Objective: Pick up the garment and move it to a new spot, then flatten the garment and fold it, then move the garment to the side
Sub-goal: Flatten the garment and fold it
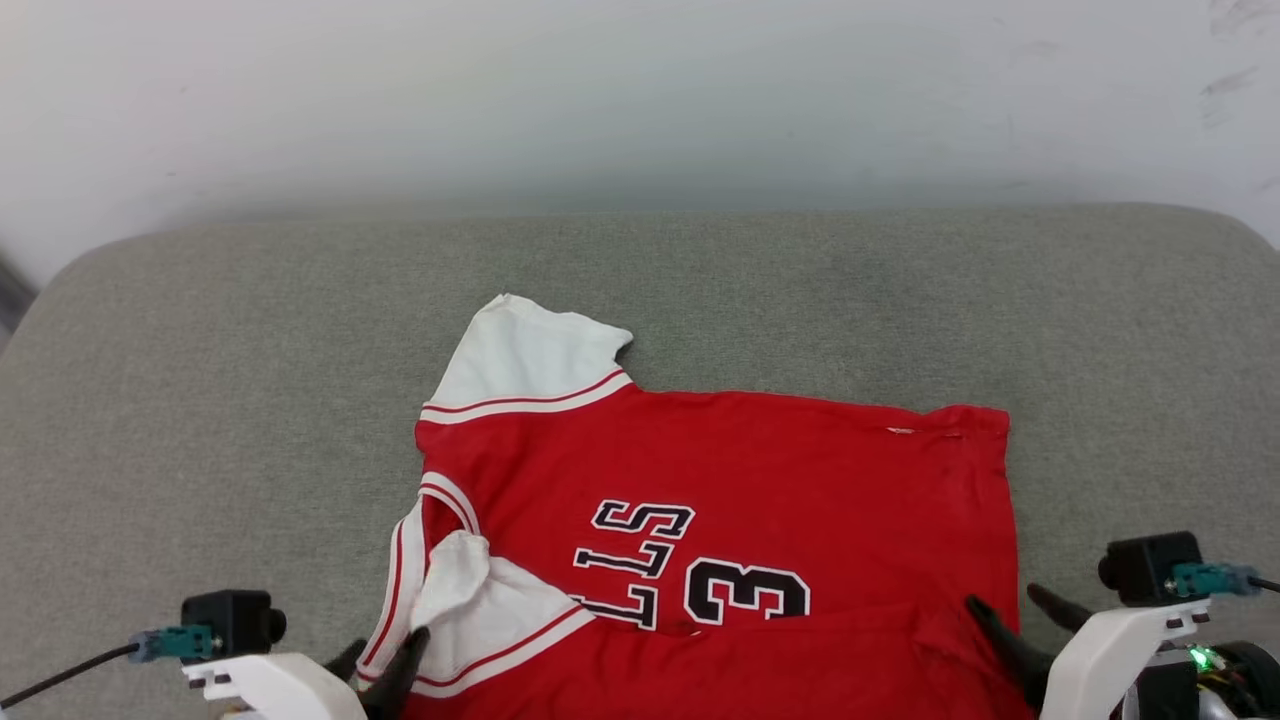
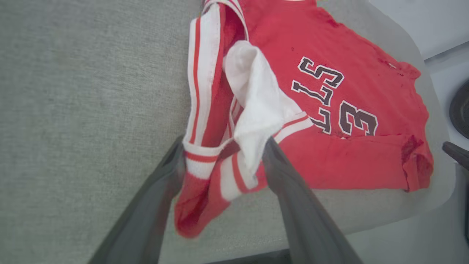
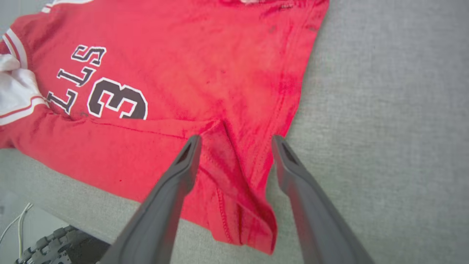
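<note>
Red fabric comes first: the garment [image 1: 760, 470] lies spread on the grey cushion [image 1: 200, 330], print side up. I take its printed number 3 [image 1: 745, 593] as my reference for every position below.

1. Nearer than the number 3 and to its left, the left gripper [image 2: 224, 143] has its fingers wide apart. The striped neck trim [image 2: 198, 73] and a bunched corner of cloth lie between them, loose and not clamped. I judge that the gripper stands here because this corner marks one end of the near fold.

2. Nearer than the number 3 and to its right, the right gripper [image 3: 237, 138] is likewise spread. It straddles the hem corner [image 3: 253, 220] without pinching it. The two grippers bracket the same near edge, which would suit a two-point lift or pull.

3. Just on the near side of the number 3, a band of red cloth is turned up over the body, and its crease cuts the bottom of the digit. Left of the number 3, the near sleeve [image 1: 480, 590] lies folded inward against the lettering [image 1: 630, 555].

4. Beyond the number 3 and to its left, the far sleeve [image 1: 525, 355] points outward, unfolded. I judge the fold to be only partly done.

5. Farther beyond the number 3, bare cushion runs to a pale wall [image 1: 640, 90].
</note>
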Tool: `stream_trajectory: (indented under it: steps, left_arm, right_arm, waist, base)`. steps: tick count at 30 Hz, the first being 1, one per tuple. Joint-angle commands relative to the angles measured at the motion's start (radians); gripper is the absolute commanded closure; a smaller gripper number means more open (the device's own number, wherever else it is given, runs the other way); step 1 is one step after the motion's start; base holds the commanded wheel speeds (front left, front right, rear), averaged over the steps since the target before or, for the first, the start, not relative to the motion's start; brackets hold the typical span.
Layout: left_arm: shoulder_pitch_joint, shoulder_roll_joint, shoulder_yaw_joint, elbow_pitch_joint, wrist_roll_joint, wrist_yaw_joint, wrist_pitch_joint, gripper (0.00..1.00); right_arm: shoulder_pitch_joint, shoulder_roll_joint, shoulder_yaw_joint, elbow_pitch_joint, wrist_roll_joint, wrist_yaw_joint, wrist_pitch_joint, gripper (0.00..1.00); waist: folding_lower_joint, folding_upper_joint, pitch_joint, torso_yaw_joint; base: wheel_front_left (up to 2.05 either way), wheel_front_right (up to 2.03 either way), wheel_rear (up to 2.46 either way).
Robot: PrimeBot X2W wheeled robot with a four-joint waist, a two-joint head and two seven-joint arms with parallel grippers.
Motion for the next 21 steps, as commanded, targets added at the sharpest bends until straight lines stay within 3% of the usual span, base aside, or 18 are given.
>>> stream_trajectory:
  steps: [1,7,12,21]
  left_arm:
    - [-0.039,-0.002,0.018,0.015,0.027,-0.014,-0.050,0.00]
    - [-0.133,-0.005,0.052,0.037,0.109,-0.003,-0.162,0.00]
    - [-0.279,-0.023,0.070,0.067,0.180,0.010,-0.244,0.00]
    - [-0.644,0.004,0.088,0.203,0.216,-0.041,-0.219,0.00]
  right_arm:
    - [-0.010,0.013,-0.016,-0.012,-0.025,0.000,-0.098,0.00]
    - [-0.035,0.059,-0.073,-0.053,-0.097,0.000,-0.296,0.00]
    - [-0.074,0.109,-0.108,-0.123,-0.163,0.000,-0.392,0.00]
    - [-0.190,0.189,-0.120,-0.250,-0.230,0.000,-0.466,0.00]
  waist:
    - [0.0000,0.0000,-0.002,-0.014]
    - [0.0000,0.0000,0.002,-0.046]
    - [0.0000,0.0000,0.056,-0.079]
    - [0.0000,0.0000,0.264,-0.165]
  base:
    - [0.00,0.00,0.00]
    - [0.00,0.00,0.00]
    - [0.00,0.00,0.00]
    - [0.00,0.00,0.00]
